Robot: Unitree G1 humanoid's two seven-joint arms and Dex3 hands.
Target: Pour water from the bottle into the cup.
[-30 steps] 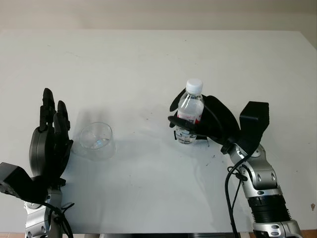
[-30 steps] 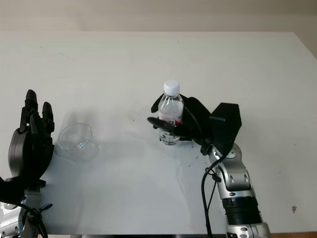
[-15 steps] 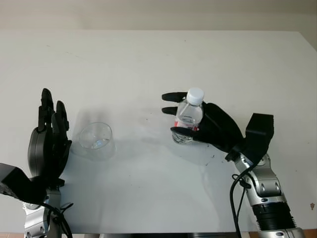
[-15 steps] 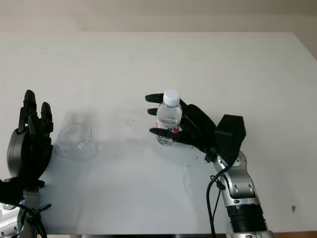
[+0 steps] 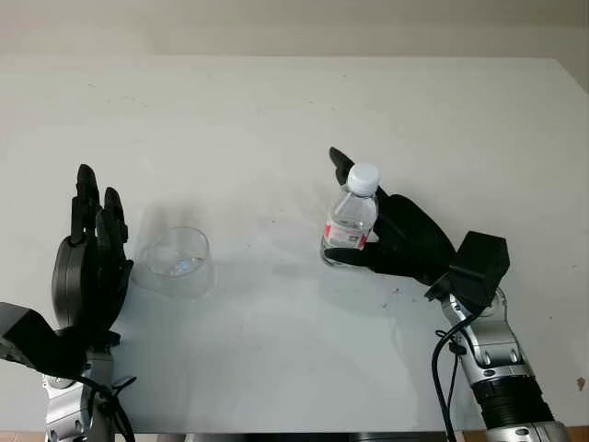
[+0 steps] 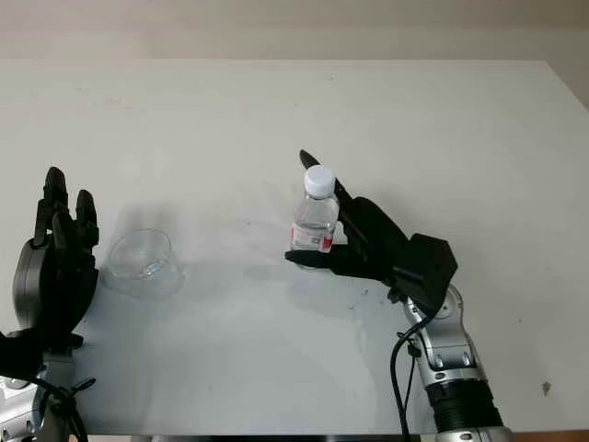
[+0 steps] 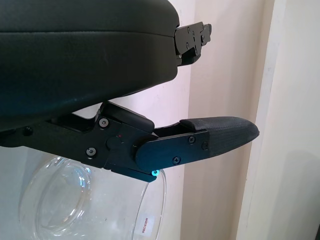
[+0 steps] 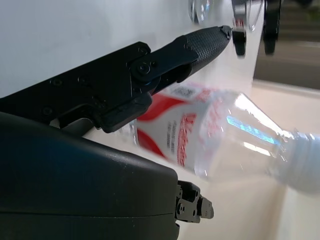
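Clear bottle [image 5: 350, 226], white cap, red label; clear cup [image 5: 177, 261]; white table [image 5: 276, 120].

A wide, flat white table [image 5: 276, 120] with faint dark scuffs; a pale beige wall [image 5: 294, 23] runs behind it.

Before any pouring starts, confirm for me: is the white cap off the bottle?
No, the white cap sits on top of the bottle, which the right hand is releasing upright on the table.

Clear capped bottle [image 5: 350, 221] — red label, upright mid-table; clear cup [image 5: 178, 260] well apart, leftward.
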